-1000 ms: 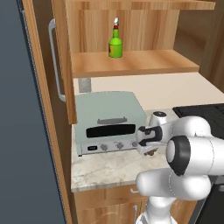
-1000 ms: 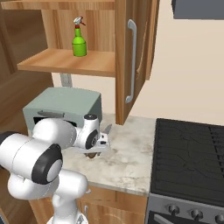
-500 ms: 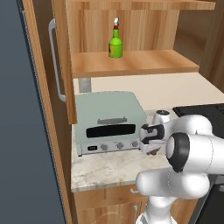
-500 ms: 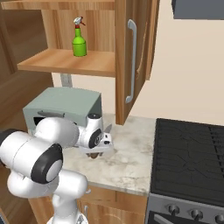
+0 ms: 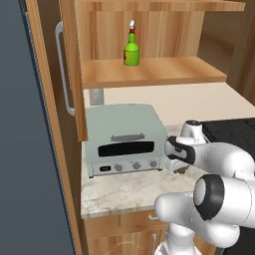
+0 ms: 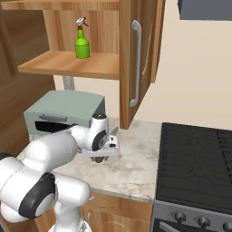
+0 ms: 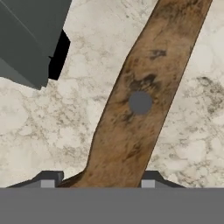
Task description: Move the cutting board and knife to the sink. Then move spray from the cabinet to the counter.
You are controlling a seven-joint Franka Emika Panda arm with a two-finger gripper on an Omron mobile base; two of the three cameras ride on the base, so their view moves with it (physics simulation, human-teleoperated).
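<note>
- My gripper [image 7: 97, 181] is hanging low over the marbled tabletop [image 5: 124, 191], fingers closed on the knife [image 7: 140, 100] handle, just beside the toaster oven [image 5: 124, 139].
- The spray [image 5: 131, 50] is standing on the cabinet [image 6: 72, 63] shelf above the toaster oven.

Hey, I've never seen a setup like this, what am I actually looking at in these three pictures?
It is a simulated kitchen with a white robot arm. Two pictures come from cameras behind the arm, one on its left and one on its right. The third looks down from the hand itself. On the marbled counter stands a pale green toaster oven, beside a black stovetop. A green spray bottle stands on the open cabinet shelf. The pincer holds a brown wooden knife handle above the counter.
</note>
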